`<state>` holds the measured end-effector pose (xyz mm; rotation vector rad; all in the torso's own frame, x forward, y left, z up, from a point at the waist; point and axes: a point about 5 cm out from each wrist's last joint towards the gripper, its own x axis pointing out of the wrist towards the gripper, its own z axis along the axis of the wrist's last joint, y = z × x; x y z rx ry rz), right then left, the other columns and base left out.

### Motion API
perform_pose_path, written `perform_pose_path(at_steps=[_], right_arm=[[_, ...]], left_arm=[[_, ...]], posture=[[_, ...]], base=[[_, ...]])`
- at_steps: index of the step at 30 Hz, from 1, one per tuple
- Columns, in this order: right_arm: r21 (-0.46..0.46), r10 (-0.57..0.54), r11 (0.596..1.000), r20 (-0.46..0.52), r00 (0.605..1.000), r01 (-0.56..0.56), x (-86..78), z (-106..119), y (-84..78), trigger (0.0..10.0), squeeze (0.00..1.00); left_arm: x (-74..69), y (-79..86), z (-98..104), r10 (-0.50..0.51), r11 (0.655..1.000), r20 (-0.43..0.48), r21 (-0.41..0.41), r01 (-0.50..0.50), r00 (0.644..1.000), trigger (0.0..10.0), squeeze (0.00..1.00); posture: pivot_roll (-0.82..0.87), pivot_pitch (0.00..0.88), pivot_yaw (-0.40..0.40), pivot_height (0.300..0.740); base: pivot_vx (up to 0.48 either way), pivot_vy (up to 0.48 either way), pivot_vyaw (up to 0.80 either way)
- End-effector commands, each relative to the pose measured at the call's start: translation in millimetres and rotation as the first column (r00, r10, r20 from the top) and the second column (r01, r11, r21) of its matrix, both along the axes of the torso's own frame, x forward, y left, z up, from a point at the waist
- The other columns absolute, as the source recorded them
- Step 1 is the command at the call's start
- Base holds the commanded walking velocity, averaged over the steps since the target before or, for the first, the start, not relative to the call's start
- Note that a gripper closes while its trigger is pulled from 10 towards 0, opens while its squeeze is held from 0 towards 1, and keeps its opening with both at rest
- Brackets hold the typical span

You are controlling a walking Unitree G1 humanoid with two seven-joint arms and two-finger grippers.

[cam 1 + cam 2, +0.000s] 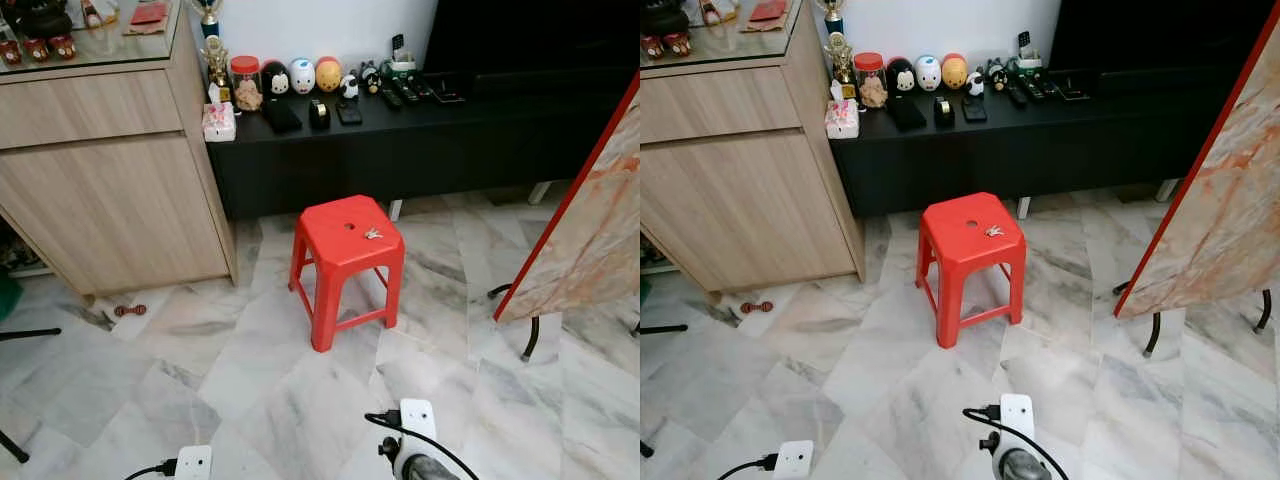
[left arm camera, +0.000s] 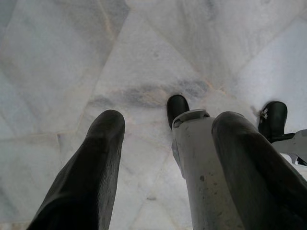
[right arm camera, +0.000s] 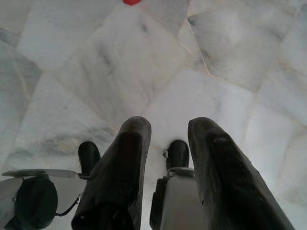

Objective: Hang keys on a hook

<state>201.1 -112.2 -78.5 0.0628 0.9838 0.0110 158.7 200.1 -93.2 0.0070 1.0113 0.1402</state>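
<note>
Facing a red stool (image 1: 345, 235) with keys (image 1: 372, 234) on top, my left gripper (image 2: 165, 143) and right gripper (image 3: 168, 139) hanging over marble floor (image 1: 250, 390) (fingers apart, holding nothing)

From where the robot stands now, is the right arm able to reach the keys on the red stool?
Probably not yet. The keys lie on the red stool, across open marble floor, while the right end effector hangs low, open, pointing at the floor. Nothing blocks the way; the robot should walk closer.

head stereo: fwd+down, share red stool (image 1: 345, 240) | wrist cams: straight down, near marble floor (image 2: 144, 57)
</note>
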Motion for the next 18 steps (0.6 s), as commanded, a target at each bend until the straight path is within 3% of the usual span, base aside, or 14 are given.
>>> perform_pose_path(at_steps=[1, 6, 18], right_arm=[[-0.002, -0.023, 1.000, -0.025, 0.999, 0.023, -10.5, -6.1, -12.5, 10.0, 0.00], [-0.007, -0.030, 1.000, -0.029, 0.999, 0.030, -14.0, -8.0, -22.9, 10.0, 0.00], [-0.003, -0.034, 0.999, -0.026, 0.999, 0.034, -13.7, -7.8, -24.9, 10.0, 0.00]], left_arm=[[-4.7, -0.2, -2.1, -0.002, 1.000, -0.021, -0.006, 0.002, 1.000, 10.0, 0.00], [-4.7, -0.2, -2.1, -0.004, 1.000, -0.021, -0.007, 0.003, 1.000, 10.0, 0.00], [-4.2, -0.1, -1.9, -0.013, 1.000, -0.019, -0.006, 0.013, 1.000, 10.0, 0.00]], posture=[[-0.08, 0.045, -0.016, 0.740], [-0.08, 0.045, -0.016, 0.740], [-0.08, 0.046, -0.015, 0.740]], base=[[0.000, 0.000, 0.00], [0.000, 0.000, 0.00], [0.191, 0.000, 0.00]])
